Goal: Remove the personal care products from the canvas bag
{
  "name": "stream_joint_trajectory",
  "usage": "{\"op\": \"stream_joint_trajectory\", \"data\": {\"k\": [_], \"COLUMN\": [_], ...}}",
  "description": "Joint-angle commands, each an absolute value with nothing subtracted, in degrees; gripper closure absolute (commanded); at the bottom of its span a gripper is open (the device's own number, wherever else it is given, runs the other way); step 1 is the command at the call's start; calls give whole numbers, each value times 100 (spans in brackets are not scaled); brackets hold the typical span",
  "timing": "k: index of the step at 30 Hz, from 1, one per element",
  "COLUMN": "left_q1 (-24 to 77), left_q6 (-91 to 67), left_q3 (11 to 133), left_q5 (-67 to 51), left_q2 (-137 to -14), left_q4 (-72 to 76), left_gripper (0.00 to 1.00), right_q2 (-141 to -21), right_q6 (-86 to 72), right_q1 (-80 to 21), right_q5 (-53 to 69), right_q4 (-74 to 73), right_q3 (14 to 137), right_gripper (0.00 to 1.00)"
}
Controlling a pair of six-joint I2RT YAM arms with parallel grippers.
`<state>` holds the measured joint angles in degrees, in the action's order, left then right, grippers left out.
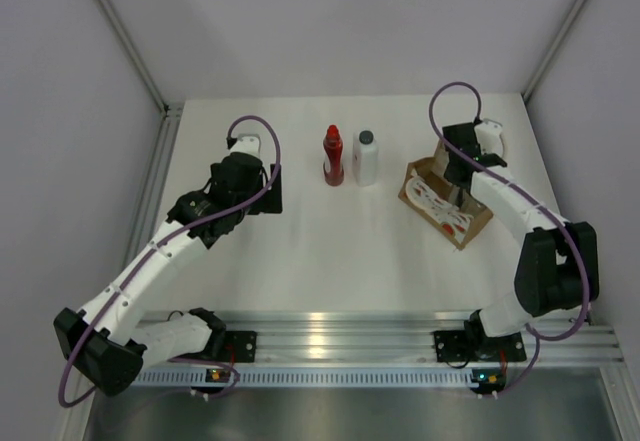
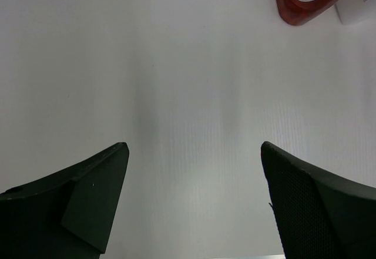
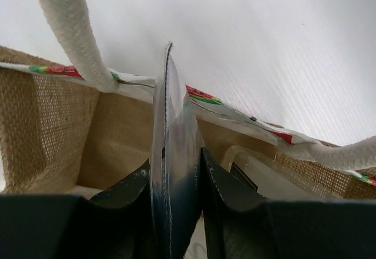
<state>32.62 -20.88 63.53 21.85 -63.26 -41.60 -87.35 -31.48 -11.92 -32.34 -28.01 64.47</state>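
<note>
Tube [image 3: 170, 124] in right hand [image 3: 174, 164] between bag handles [image 3: 67, 24]

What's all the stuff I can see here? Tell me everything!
red bottle: one, red, standing mid-table at the back
white bottle: one, white with dark cap, beside the red bottle
canvas bag: one, tan with cream handle, table's right side
tube: one, grey-white, in the bag's mouth, pinched by the right jaws
table: one, white, under everything
left arm: one, white and black, jaws open over the table
right arm: one, white and black, jaws shut on the tube
</note>
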Motion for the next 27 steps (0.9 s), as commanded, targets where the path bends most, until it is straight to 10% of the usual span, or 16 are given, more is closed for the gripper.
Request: {"op": "stream_joint_trajectory", "data": {"k": [1, 27], "left_q1": [3261, 3261], "left_q6": [-2048, -2109], "left_q3": [6363, 6354], "left_q5": [2180, 2697], "left_q2": [-6311, -6188], "left_q4": [-4096, -4096], "left_gripper": [2, 2], "right_q2": [-8342, -6820], "right_q6": [-2945, -1354], "right_q1": [-1221, -2151], "right_q5": [-2821, -1898], "right_q4": [-2453, -1872], "right_q3": [6355, 7645], "right_gripper": [100, 100]}}
